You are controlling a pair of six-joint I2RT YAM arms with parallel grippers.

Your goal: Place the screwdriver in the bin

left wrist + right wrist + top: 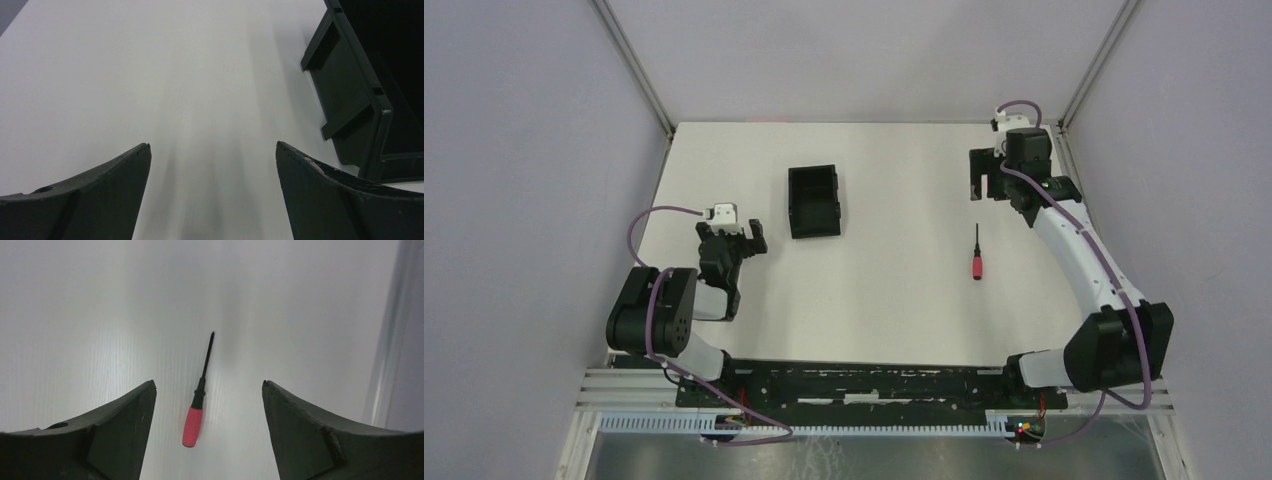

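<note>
The screwdriver (975, 256), with a red handle and a thin black shaft, lies on the white table right of centre, its tip pointing to the far side. The right wrist view shows it (193, 424) on the table between my fingers. My right gripper (977, 181) is open and empty, held above the table just beyond the screwdriver's tip, and appears open in its own view (208, 382). The black bin (814, 202) stands empty left of centre. My left gripper (732, 237) is open and empty to the left of the bin; its own view (212, 144) shows the bin's wall (350, 100) on the right.
Aluminium frame posts (1086, 70) and grey walls close in the table at the back and sides. The right arm (1079, 250) arches along the table's right edge. The frame rail (390, 340) shows in the right wrist view.
</note>
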